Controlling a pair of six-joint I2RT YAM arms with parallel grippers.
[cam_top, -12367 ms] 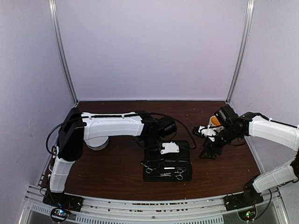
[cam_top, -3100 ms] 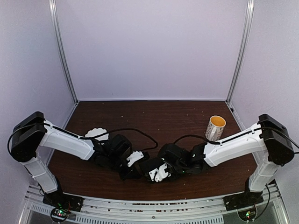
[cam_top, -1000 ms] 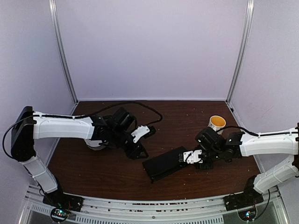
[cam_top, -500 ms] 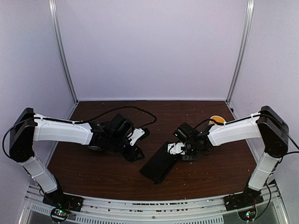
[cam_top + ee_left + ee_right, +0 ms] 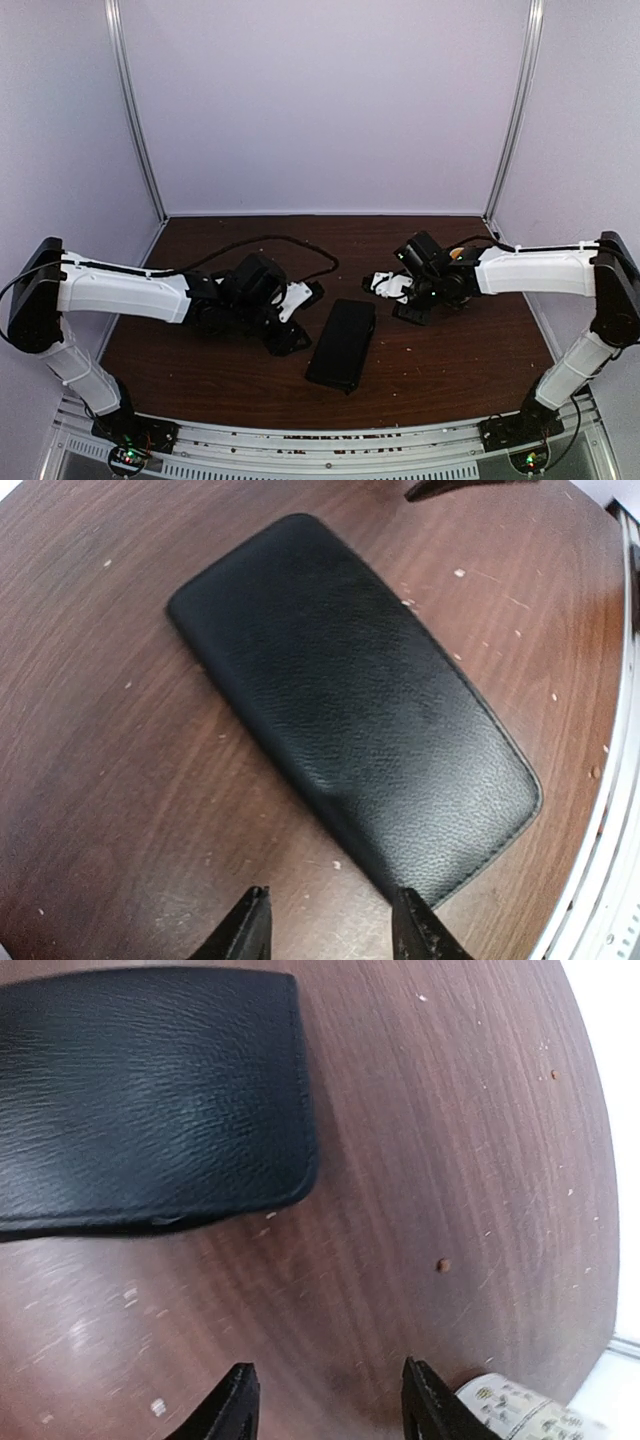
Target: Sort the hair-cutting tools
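Enclosure: pale lilac walls (image 5: 320, 100), aluminium corner posts, dark brown wooden table (image 5: 250, 240) flecked with pale specks.

Left gripper (image 5: 330, 935): from its wrist camera I read both fingertips (image 5: 247, 932) spread apart with bare wood between them. Released, gripping nothing. It hangs just short of one long edge of the black zip case (image 5: 350, 710), not touching it. The case lies flat and closed, running diagonally across this view, with pebbled leather grain and a stitched rim.

Right gripper (image 5: 330, 1410): fingers also parted over bare table, nothing held. In this wrist view a rounded corner of the case fills the upper left, well apart from the fingertips. Just beside the right-hand finger sits the edge of a white object with printed marks (image 5: 510, 1405). Too little of it shows for me to name it.

Overhead: both arms reach inward from either side. The case rests between them, nearer the front edge than either gripper, long axis roughly front to back and leaning slightly. The left arm's black cable (image 5: 290, 240) loops across the table behind it.

Hair-cutting tools: in sight in none of the three views, so I cannot tell where they are.
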